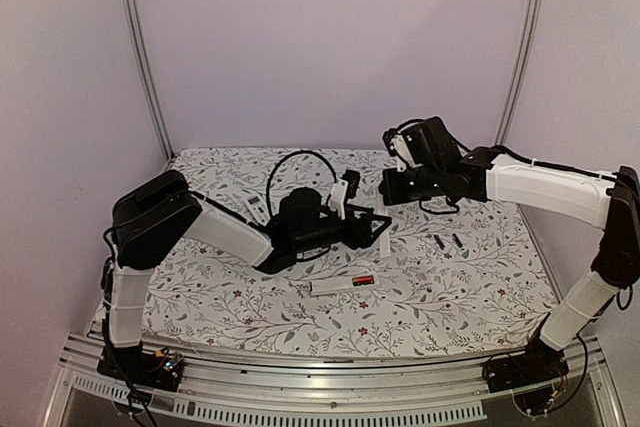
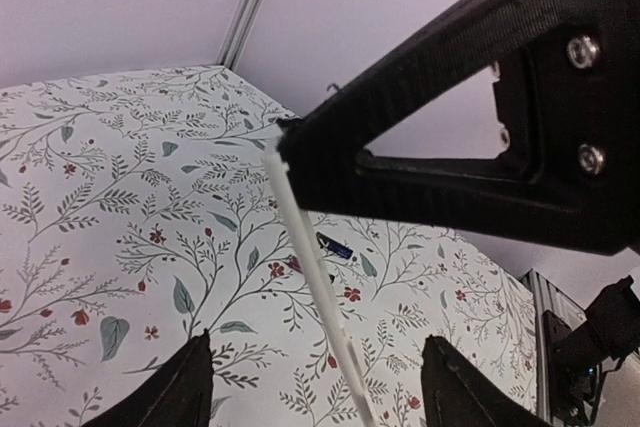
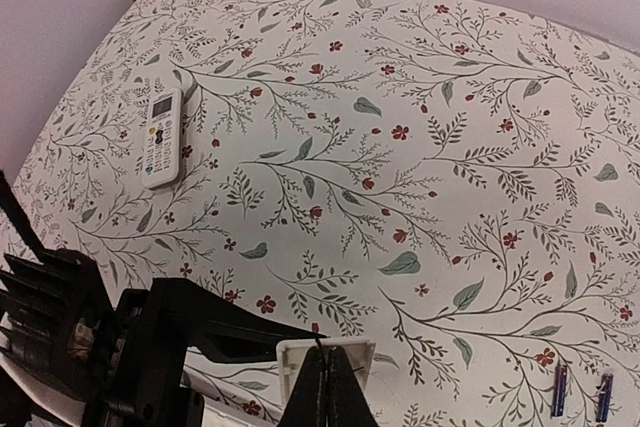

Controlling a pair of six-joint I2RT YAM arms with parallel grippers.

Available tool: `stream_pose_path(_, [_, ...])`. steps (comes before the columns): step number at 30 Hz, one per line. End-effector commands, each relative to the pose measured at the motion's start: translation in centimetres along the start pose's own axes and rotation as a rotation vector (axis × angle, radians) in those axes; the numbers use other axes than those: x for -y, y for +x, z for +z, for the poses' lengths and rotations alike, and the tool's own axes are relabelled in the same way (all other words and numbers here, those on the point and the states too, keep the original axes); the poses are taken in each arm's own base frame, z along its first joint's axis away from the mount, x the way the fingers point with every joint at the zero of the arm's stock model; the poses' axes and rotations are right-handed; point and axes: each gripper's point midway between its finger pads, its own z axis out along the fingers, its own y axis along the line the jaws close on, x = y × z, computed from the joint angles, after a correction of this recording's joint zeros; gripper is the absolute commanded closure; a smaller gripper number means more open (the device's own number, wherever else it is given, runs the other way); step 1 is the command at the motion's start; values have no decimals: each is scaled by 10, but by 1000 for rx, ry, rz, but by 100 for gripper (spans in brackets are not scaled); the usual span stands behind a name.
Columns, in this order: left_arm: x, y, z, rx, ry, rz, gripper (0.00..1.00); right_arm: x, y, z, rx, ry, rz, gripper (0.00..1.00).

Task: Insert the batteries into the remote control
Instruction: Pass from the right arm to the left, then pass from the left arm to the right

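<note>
From above, the left gripper [image 1: 372, 222] and right gripper [image 1: 392, 187] meet at a thin white slab [image 1: 385, 231], perhaps the remote's cover. Two batteries [image 1: 437, 242] lie on the cloth to its right, apart from it.

Left wrist: the fingers [image 2: 190, 387] are spread wide with the slab [image 2: 310, 257] between them, untouched.

Right wrist: the fingers are pinched onto the slab [image 3: 325, 350] at its edge, and the batteries [image 3: 558, 390] lie to its right.

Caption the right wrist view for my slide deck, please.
Jaws pinch a white piece above floral cloth; remote far left, two batteries lower right.
</note>
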Motion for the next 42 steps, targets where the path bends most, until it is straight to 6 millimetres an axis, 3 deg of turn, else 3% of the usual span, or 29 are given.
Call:
stream_pose_path(1, [-6, -3, 6, 24, -37, -2, 33, -18, -12, -6, 35, -50, 8, 100])
stream_pose_path(6, [-11, 0, 5, 22, -62, -24, 47, -24, -14, -6, 43, -61, 3, 100])
stream_pose_path(13, [-6, -15, -2, 59, -38, -50, 93, -29, -13, -4, 42, -76, -3, 100])
stream_pose_path(15, [0, -21, -6, 75, -12, -58, 100, -31, -15, -5, 44, -87, -9, 100])
stream_pose_path(17, [4, -27, -14, 92, 1, -50, 100, -35, -22, -12, 58, -113, -20, 99])
stream_pose_path(20, [9, -39, -26, 118, -7, 21, 100, -43, -38, -33, 108, -177, -75, 87])
stream_pose_path(22, [13, -48, -35, 133, -16, 93, 100, -49, -48, -52, 156, -247, -131, 79])
stream_pose_path(24, [23, -57, -48, 161, 10, 175, 100, -60, -58, -86, 241, -355, -202, 64])
stream_pose_path(26, [44, -69, -65, 210, 82, 265, 100, -77, -56, -118, 312, -502, -318, 52])
stream_pose_path(29, [76, -82, -88, 254, 205, 371, 100, -100, -34, -152, 383, -694, -517, 41])
stream_pose_path(31, [95, -87, -99, 258, 280, 417, 100, -109, -30, -169, 426, -768, -587, 39])
stream_pose_path(35, [130, -95, -119, 275, 412, 473, 100, -126, -22, -179, 413, -913, -635, 39])
stream_pose_path(42, [145, -96, -124, 261, 470, 489, 100, -141, -18, -181, 443, -1042, -687, 47])
